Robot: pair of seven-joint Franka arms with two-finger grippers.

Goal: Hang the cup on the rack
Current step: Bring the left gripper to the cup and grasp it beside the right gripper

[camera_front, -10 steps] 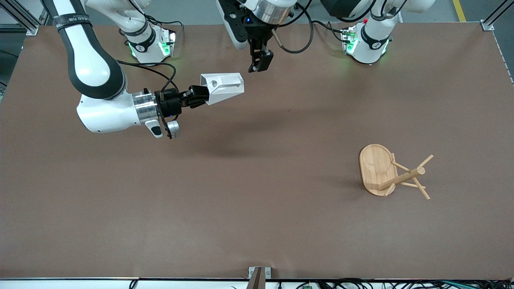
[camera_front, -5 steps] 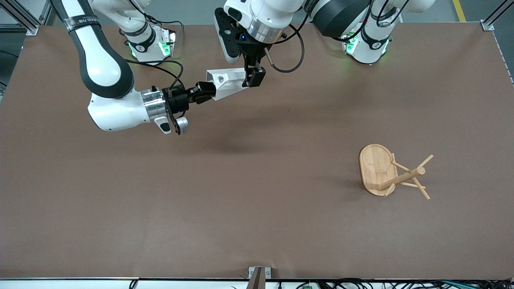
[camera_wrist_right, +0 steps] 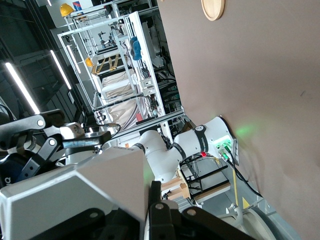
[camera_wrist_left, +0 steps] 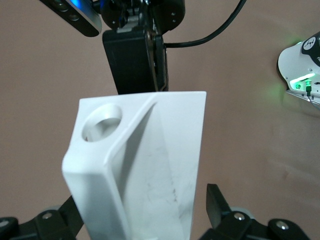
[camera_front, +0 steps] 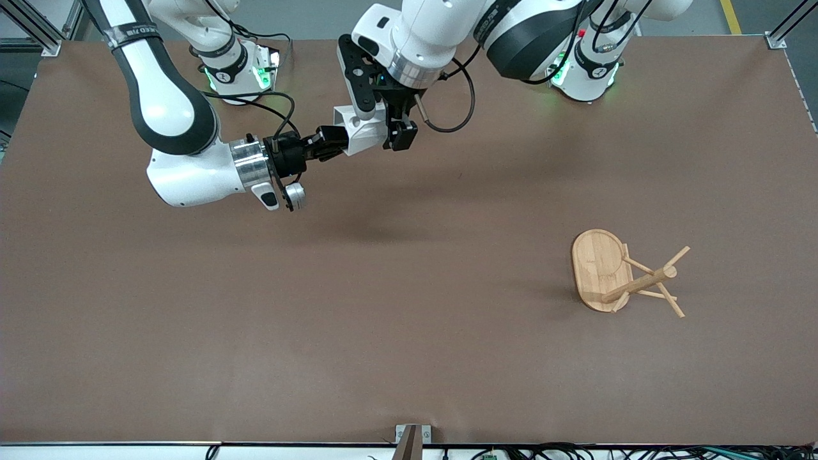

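The white faceted cup (camera_front: pixel 359 135) hangs in the air over the table's middle, near the robots' bases. My right gripper (camera_front: pixel 332 140) is shut on one end of it, and shows as a black finger (camera_wrist_left: pixel 134 62) in the left wrist view. My left gripper (camera_front: pixel 383 131) comes down around the cup's other end, open. One of its fingers (camera_wrist_left: pixel 216 197) stands apart from the cup's wall (camera_wrist_left: pixel 150 165). The handle's round hole (camera_wrist_left: pixel 102 120) faces that camera. The bamboo rack (camera_front: pixel 623 276) stands upright toward the left arm's end of the table.
The rack's oval base (camera_front: pixel 597 265) lies flat on the table, with its post and pegs above it. The base also shows as a disc (camera_wrist_right: pixel 212 7) in the right wrist view. Brown table surface (camera_front: pixel 383 306) lies between the grippers and the rack.
The right arm has carried the cup toward the bases and the left arm's end. The left gripper has come down around the cup's free end, and its fingers are still wide open.
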